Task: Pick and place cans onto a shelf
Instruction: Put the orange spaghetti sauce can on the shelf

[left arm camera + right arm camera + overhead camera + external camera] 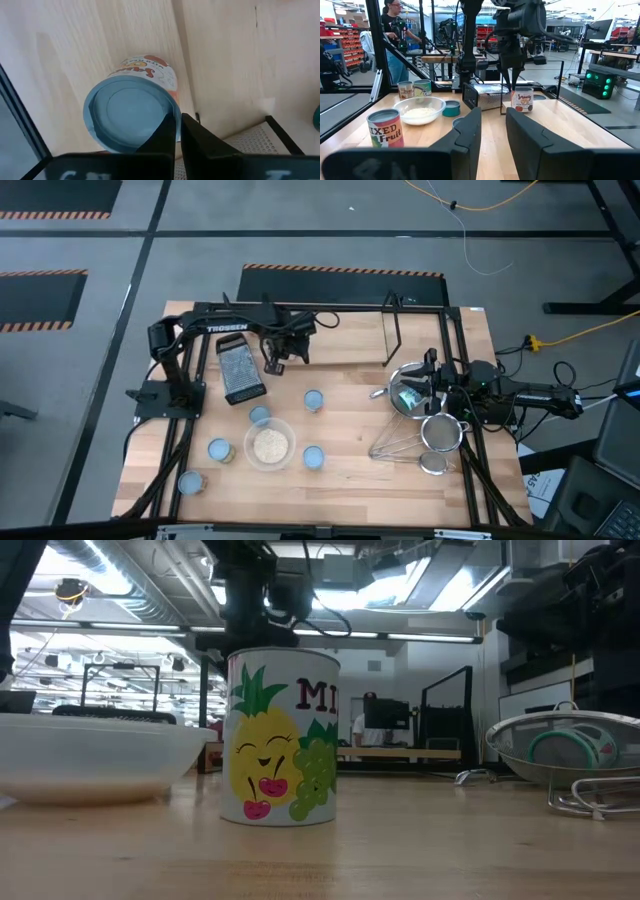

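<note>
LEFT gripper (176,131) pinched shut, empty, above sauce can (131,111) at table's 11 o'clock | risk: I descend closed, fingertips strike lid, can tips | shelf (345,275) at 12 o'clock

Robotics lab or industrial workshop: grey floor (300,225) with orange-and-black hazard striping (340,271), exposed ceiling ducts (120,580) and strip lights, further workbenches (440,59), red parts bins (345,42), loose yellow cables (590,330), a person (395,35) standing at a far rig.

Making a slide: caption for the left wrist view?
Shut left gripper poised above a blue-topped can on the wooden shelf.
</note>
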Motion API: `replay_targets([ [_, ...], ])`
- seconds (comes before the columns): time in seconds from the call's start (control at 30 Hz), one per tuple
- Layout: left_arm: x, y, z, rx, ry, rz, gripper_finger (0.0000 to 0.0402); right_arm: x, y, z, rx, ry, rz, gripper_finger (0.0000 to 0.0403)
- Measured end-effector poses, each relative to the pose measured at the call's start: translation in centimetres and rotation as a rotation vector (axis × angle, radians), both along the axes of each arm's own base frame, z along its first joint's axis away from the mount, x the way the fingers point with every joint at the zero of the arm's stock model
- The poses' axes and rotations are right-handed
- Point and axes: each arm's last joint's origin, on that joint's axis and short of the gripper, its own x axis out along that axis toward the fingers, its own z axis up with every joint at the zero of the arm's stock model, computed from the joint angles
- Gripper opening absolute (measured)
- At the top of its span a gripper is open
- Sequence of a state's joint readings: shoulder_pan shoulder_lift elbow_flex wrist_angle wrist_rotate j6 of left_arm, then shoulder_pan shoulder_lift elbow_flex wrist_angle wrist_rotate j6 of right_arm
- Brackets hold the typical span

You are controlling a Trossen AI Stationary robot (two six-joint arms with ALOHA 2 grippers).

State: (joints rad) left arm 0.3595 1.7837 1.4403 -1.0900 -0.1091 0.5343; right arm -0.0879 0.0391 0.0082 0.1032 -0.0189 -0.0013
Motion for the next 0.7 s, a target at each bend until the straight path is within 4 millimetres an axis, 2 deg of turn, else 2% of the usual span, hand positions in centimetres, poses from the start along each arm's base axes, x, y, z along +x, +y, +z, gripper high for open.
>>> replay_targets([
  [0.23,0.19,0.02,-0.3,0.002,0.007,-0.001,0.0008,0.0,0.0,-0.03,0.0,0.003,0.0,0.0095],
  [0.7,0.24,0.01,-0.33,0.003,0.004,0.001,0.0074,0.0,0.0,-0.03,0.0,0.003,0.0,0.0095],
])
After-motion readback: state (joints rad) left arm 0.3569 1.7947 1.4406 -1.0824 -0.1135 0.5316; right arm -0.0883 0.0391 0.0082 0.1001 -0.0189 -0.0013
